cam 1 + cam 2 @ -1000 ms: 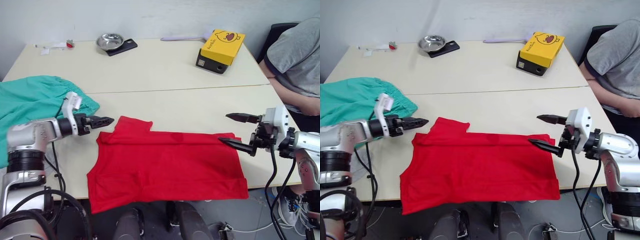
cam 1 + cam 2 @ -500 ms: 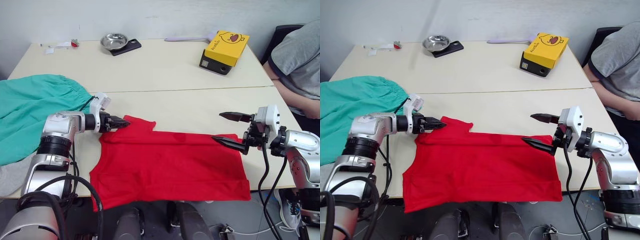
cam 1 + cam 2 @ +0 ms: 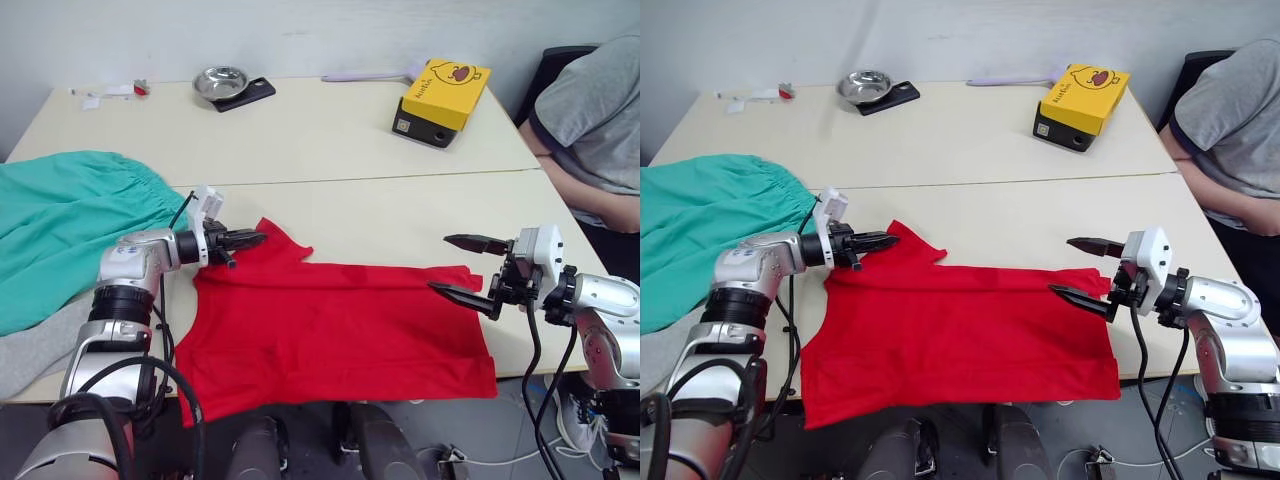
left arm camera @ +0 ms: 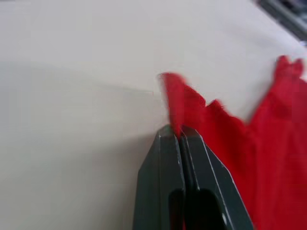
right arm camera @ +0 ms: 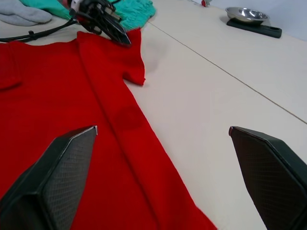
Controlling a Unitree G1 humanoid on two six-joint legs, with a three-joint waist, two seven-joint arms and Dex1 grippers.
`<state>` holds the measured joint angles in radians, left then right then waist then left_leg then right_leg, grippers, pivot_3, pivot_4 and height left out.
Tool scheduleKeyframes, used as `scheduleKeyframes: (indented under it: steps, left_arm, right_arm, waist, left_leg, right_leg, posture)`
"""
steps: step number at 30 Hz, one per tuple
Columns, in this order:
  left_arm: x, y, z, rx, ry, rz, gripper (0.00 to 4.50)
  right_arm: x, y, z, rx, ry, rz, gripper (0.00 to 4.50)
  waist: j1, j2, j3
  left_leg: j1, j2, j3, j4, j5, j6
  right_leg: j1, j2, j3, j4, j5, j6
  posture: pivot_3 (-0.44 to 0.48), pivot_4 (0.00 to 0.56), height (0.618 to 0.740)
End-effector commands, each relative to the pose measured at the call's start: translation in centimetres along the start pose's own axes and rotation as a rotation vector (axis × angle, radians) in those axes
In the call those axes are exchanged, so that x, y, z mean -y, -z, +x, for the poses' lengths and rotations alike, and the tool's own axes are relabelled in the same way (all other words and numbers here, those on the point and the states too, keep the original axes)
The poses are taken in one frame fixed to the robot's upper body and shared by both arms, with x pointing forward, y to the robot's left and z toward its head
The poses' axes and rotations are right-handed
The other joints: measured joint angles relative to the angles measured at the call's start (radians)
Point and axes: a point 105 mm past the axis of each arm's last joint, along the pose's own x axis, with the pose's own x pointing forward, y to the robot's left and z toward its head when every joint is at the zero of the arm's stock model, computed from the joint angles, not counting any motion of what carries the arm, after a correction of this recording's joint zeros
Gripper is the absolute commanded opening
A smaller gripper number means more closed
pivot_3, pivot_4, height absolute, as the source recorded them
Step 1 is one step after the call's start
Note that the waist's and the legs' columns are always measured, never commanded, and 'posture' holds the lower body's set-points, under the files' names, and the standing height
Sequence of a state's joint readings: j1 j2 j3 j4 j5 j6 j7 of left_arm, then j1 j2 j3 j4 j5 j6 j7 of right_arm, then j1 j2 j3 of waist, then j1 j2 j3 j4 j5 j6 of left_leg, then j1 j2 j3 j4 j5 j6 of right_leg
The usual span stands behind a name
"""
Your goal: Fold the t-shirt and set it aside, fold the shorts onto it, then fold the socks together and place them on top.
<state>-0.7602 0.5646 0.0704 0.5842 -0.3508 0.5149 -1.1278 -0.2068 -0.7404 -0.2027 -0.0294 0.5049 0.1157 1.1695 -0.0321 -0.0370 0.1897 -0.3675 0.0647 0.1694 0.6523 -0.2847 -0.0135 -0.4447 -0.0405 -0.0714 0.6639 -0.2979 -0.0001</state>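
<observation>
The t-shirt point(image 3: 335, 325) is lying spread across the near part of the table point(image 3: 330, 150), its near hem hanging a little over the near edge. The left gripper point(image 3: 250, 238) is pinching the shirt's far-left sleeve between its closed fingers point(image 4: 180, 143), the red cloth sticking out past the tips and lifting slightly off the tabletop. The right gripper point(image 3: 468, 268) is hovering at the shirt's far-right corner with its fingers spread wide apart, one over bare tabletop just beyond the cloth and one over the red edge; whether it is touching the cloth cannot be told.

The shorts point(image 3: 60, 225) are lying bunched at the left edge of the table, just beside the left arm and close to the pinched sleeve. The socks point(image 5: 21, 12) are resting near the shorts, on the near-left side.

Along the far side, well apart from the clothes, a metal bowl point(image 3: 219, 80) is sitting on a dark flat object point(image 3: 245, 95), a yellow box point(image 3: 443, 98) is standing toward the far right, a pale long-handled item point(image 3: 370, 75) is lying beside it, and small scraps point(image 3: 105, 93) are lying at the far left. A person point(image 3: 590, 130) in a grey shirt is sitting at the right edge of the table, close to the right arm.

A broad stretch of bare tabletop is lying open between the shirt and the far objects.
</observation>
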Motion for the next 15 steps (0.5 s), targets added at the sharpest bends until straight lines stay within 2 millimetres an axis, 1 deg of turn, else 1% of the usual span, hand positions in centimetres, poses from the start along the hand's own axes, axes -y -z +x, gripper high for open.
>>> scheduleKeyframes:
  steps: [1,3,5,7,10,15]
  left_arm:
    - [1.7,-0.9,-2.0,0.011,0.095,0.199,0.03]
    - [2.7,-0.3,-2.9,-0.01,0.14,0.329,0.03]
    - [3.4,0.1,-3.6,0.005,0.166,0.399,0.03]
    - [4.2,1.4,-4.2,-0.024,0.213,0.46,0.03]
    - [5.1,2.8,-4.7,-0.055,0.254,0.533,0.03]
    - [6.2,4.3,-5.4,-0.08,0.286,0.622,0.03]
  right_arm:
    - [0.6,-0.2,-0.8,0.004,0.042,-0.029,4.5]
    - [0.6,0.3,-1.2,-0.008,0.051,-0.018,4.5]
    - [0.6,0.9,-1.6,-0.024,0.062,-0.006,4.5]
    - [0.7,1.5,-2.0,-0.039,0.073,0.002,4.5]
    - [0.8,1.9,-2.2,-0.047,0.08,0.007,4.5]
    - [0.6,2.7,-2.5,-0.068,0.077,0.023,4.5]
  waist:
    - [-0.004,0.0,0.0]
    - [-0.002,0.0,0.0]
    - [0.003,0.0,0.0]
    - [0.004,0.0,0.0]
    - [0.004,0.0,0.0]
    - [0.004,0.0,0.0]
  left_leg:
    - [0.0,0.0,0.0,0.0,0.0,0.0]
    - [0.001,0.0,0.0,-0.001,0.001,-0.001]
    - [0.001,0.0,0.0,-0.001,0.001,-0.001]
    - [0.0,0.0,0.0,-0.001,0.0,0.0]
    - [0.0,0.0,0.0,0.0,0.0,0.001]
    - [0.0,0.0,-0.001,-0.001,0.0,0.001]
  right_leg:
    - [0.0,0.0,0.0,0.0,0.0,0.0]
    - [0.0,0.0,0.0,0.0,0.0,0.0]
    - [0.0,0.0,0.0,0.0,0.0,0.0]
    - [0.0,0.0,0.0,0.0,0.0,0.0]
    - [0.0,0.0,0.0,-0.001,0.0,0.0]
    - [0.0,0.0,0.0,-0.001,0.0,0.0]
  posture:
    - [0.0,0.15,0.74]
    - [0.0,0.15,0.74]
    - [0.0,0.15,0.74]
    - [0.0,0.15,0.74]
    - [0.0,0.15,0.74]
    - [0.0,0.15,0.74]
